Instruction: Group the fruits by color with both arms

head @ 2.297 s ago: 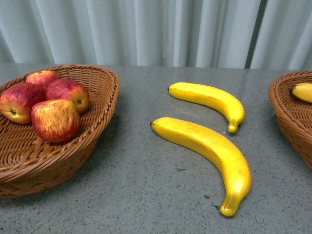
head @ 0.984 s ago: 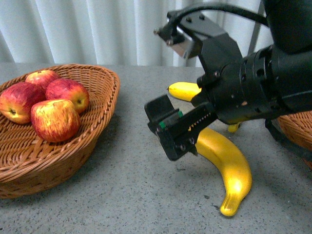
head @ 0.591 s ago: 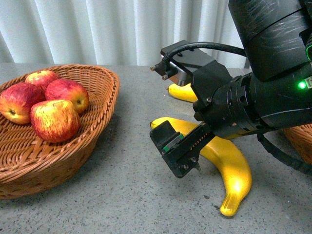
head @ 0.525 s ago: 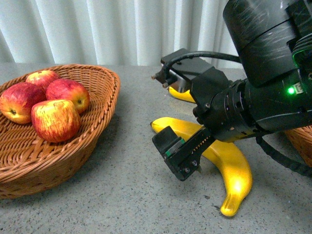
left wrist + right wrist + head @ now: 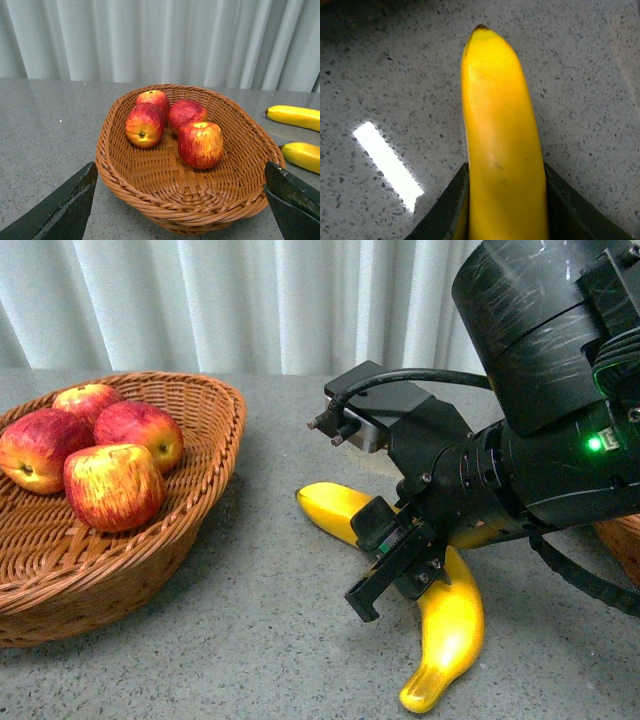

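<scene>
- The banana (image 5: 442,628) is between the open fingers of my right gripper (image 5: 396,562), which are starting to close across its middle. The wrist view shows a dark finger on each side of the yellow skin.
- It is down at the grey table (image 5: 260,640), between the two baskets. Its blunt tip points towards the left basket (image 5: 205,520) and its stem end points back at me. I can't tell whether it rests on the surface or hangs just above it.
- A second banana (image 5: 295,116) lies further back on the table, apart from the one I am closing on. My own arm hides it in the front view.
- Four apples (image 5: 113,485) are bunched together in the left basket, red with yellow streaks and touching one another.
- My left gripper (image 5: 180,172) is spread wide and holds nothing. Its fingers (image 5: 60,212) frame that basket from the near side and touch neither wicker nor fruit.
- A sliver of the right basket (image 5: 622,540) peeks out behind my right arm at the far right.
- A pale pleated curtain (image 5: 200,300) hangs behind the table.
</scene>
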Controlling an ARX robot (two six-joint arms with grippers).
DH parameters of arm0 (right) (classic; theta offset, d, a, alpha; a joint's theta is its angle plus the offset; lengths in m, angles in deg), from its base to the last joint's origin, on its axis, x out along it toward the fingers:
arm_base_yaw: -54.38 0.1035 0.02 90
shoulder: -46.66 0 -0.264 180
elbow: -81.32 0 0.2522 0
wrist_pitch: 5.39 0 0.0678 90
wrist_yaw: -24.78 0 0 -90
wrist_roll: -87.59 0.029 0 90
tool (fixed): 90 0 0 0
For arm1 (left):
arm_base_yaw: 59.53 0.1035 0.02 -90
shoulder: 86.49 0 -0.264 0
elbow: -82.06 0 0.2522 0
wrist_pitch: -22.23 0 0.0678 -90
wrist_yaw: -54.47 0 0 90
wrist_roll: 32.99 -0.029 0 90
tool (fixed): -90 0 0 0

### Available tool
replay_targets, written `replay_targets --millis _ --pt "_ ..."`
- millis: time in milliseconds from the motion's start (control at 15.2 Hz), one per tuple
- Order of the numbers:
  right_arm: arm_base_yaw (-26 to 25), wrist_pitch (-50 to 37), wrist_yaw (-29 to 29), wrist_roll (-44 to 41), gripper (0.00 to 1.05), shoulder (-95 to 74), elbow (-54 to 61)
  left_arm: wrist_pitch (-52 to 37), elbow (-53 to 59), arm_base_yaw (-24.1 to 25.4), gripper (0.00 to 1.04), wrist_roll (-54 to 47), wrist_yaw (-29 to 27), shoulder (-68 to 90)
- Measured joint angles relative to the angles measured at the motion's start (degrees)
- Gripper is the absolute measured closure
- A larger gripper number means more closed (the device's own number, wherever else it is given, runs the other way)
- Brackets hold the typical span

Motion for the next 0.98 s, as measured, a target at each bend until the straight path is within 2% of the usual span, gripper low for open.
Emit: replay_targets --millis 131,262,459,525,656,722,788,853,984 --pt "-2.08 -2.29 3.02 1.53 0.72 4.35 0.00 0.00 0.00 0.00 0.07 0.00 0.00 0.00" --pt "-7.02 -5.16 6.93 3.85 0.72 11.78 -0.04 0.00 0.00 0.00 0.07 0.02 0.00 0.00" --pt "-20.00 -4.90 7.61 -0.31 0.72 15.98 -0.33 0.00 0.00 0.00 0.07 0.00 0.00 0.00" --pt "-26.34 -4.26 7.26 -4.50 0.72 15.13 0.11 0.00 0.00 0.00 0.07 0.02 -0.02 0.00" --pt "-35.54 -1.31 6.67 -13.29 0.72 15.08 1.44 0.00 0.00 0.00 0.07 0.00 0.00 0.00" --pt "-37.22 1.40 7.98 -16.04 0.72 15.15 2.51 0.00 0.00 0.00 0.07 0.00 0.00 0.00" --pt "-37.16 4.07 10.27 -18.49 0.56 15.96 4.50 0.00 0.00 0.00 0.07 0.00 0.00 0.00" --pt "-36.79 4.81 10.75 -19.15 0.49 16.37 4.76 0.00 0.00 0.00 0.07 0.02 0.00 0.00" --pt "-36.15 5.07 11.19 -19.67 0.41 16.92 4.76 0.00 0.00 0.00 0.07 0.00 0.00 0.00"
